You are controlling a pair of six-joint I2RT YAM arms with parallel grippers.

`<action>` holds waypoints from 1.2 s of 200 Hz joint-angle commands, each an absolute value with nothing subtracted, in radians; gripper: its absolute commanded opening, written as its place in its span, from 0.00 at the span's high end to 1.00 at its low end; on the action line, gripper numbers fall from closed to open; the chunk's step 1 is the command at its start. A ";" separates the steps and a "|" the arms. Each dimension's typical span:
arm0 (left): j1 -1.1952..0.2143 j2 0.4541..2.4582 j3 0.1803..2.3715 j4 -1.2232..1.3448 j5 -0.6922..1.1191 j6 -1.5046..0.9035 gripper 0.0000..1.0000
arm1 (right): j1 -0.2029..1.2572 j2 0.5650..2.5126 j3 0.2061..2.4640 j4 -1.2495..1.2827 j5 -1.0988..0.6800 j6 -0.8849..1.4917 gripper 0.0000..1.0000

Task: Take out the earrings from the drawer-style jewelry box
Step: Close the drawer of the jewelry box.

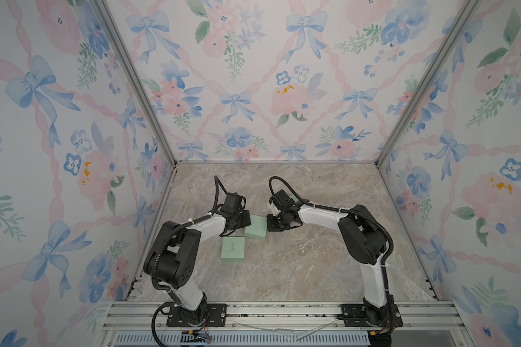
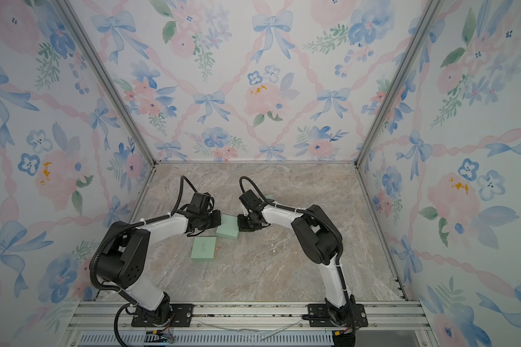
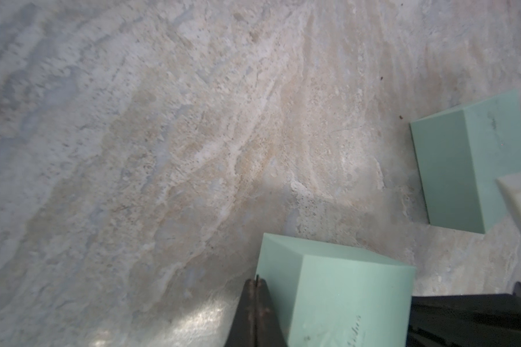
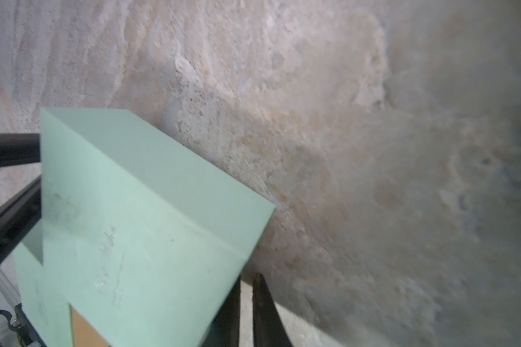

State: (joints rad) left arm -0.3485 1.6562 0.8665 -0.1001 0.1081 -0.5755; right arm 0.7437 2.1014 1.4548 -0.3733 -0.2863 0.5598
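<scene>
Left hand [image 3: 255, 282] is closed tight and empty. Its fingertips are low over the table [image 3: 163, 150], just beside one side of the middle box [image 3: 337, 294]; can't tell if they touch.

Front box [image 1: 232, 248] sits apart toward the rail, with an orange tab [image 1: 246, 248] at its right edge. Neither hand is on it.

The middle box lies flat between the two hands in both top views. Its top face is whole and no drawer shows out. Can't tell which end the drawer leaves from.

Right hand [image 4: 248, 281] is narrow, with a thin slit between the fingers and nothing in it. Its tips are by the box's opposite edge.

Earrings [image 1: 302, 247] show as a few tiny pale dots on the bare table right of the boxes, well apart from both hands. They look already out; whether more sit inside a box is hidden.

The step looks like working the middle box from two sides, one hand bracing and the other pushing the drawer.
- Keep the closed tips low and square on the end face.
- Brace the sleeve only, so the drawer can slide.
- Push slowly, because the light box will likely skate on the smooth table.
- Don't tip it, since the beads would roll.
- Keep the right arm off the loose earrings.
</scene>
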 commanded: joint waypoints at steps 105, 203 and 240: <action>-0.327 1.542 0.770 -0.110 0.176 -0.562 1.00 | 0.849 2.180 1.628 -0.264 -0.420 0.527 0.87; -0.292 1.511 0.710 -0.123 0.155 -0.562 1.00 | 0.840 2.148 1.577 -0.235 -0.401 0.555 0.87; -0.291 1.511 0.712 -0.137 0.132 -0.563 1.00 | 0.819 2.117 1.532 -0.221 -0.398 0.559 0.86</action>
State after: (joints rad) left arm -0.2775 1.5154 0.7139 -0.1379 0.0410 -0.5751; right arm 0.8062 2.1777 1.5494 -0.3424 -0.3222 0.5503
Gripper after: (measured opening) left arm 0.047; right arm 0.136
